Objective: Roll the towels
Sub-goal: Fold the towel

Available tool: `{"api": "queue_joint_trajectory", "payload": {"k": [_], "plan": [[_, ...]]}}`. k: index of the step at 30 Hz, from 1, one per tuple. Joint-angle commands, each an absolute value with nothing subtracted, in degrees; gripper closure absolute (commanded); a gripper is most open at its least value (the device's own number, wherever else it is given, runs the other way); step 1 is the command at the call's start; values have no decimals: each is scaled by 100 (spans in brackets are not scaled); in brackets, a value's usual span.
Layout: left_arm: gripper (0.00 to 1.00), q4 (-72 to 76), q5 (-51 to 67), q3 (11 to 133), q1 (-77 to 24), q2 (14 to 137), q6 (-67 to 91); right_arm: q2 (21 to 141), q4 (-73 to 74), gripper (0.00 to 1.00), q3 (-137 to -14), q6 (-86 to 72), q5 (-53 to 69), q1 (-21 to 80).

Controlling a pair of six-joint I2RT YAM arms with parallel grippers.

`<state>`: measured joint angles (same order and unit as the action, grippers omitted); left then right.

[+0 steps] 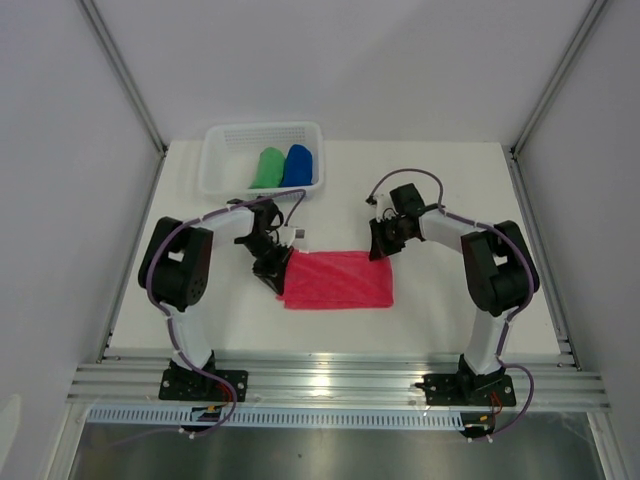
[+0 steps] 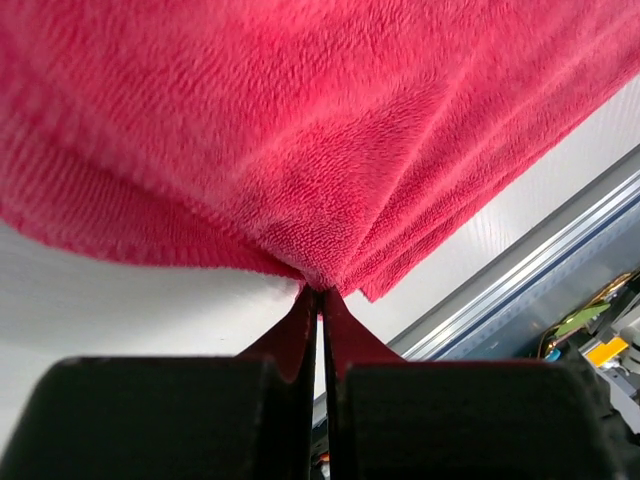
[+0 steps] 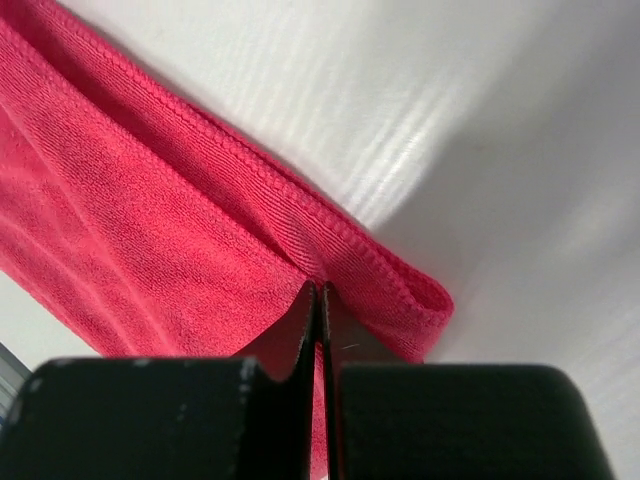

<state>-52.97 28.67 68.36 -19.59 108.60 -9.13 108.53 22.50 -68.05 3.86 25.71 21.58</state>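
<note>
Pink-red fuzzy microfibre towel (image 1: 340, 280) lies on the white surface (image 1: 450, 190), spread between both sets of jaws; left gripper (image 1: 273, 266) jaws clenched on its left edge, cloth bunching just ahead of them; right gripper (image 1: 381, 244) jaws clenched on the hemmed corner. Green rolled towel (image 1: 267, 168) & blue rolled towel (image 1: 298, 165) sit in the white mesh basket (image 1: 215, 165), beyond the left jaws. Rolling well prob. needs level grips, both arms moving together w/ even tension; a lopsided pull risks a skewed roll.

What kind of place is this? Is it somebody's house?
Probably a robot test booth, not a house. Plain white walls box in a white table, and the left arm and right arm, bolted to a metal rail, hold a pink-red towel.
</note>
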Motion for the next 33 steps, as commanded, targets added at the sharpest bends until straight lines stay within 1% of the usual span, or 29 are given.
{"api": "queue_joint_trajectory", "payload": {"k": [1,11,12,13,14,15,17,18,20,23,25,28,33], "plan": [[99,-5414,2830,6864,-1995,10459,-1204,10425,1821,100,-6715,36,2637,1890],[99,-5598,2759,6829,-1995,10388,-1397,10459,1635,100,-6662,-272,2584,1740],[96,-5616,2882,6847,-2004,10423,-1450,10511,1652,87,-6680,-290,2636,1749],[86,-5677,2926,6864,-2004,10493,-1450,10538,1652,75,-6680,-316,2645,1749],[73,-5686,2953,6899,-2004,10520,-1450,10547,1670,69,-6706,-316,2672,1740],[56,-5678,3005,6891,-2004,10529,-1441,10538,1687,62,-6715,-325,2672,1740],[51,-5660,2988,6882,-2021,10468,-1450,10477,1722,57,-6732,-378,2576,1740],[49,-5660,2953,6891,-2013,10442,-1485,10346,1723,57,-6750,-404,2523,1740],[48,-5678,2778,6926,-2021,10267,-1538,10187,1731,56,-6767,-535,2356,1714],[52,-5599,2435,7031,-2074,9864,-1835,9888,1889,55,-6785,-746,2022,1574],[52,-5441,2059,7040,-2223,9608,-2073,9870,1986,54,-6776,-808,1838,1495],[48,-5116,1593,6952,-2706,9290,-2565,10228,2127,53,-6768,-817,2030,1336],[39,-4598,1336,6829,-3734,9438,-3172,10713,1908,53,-6706,-870,2416,1301]]}}
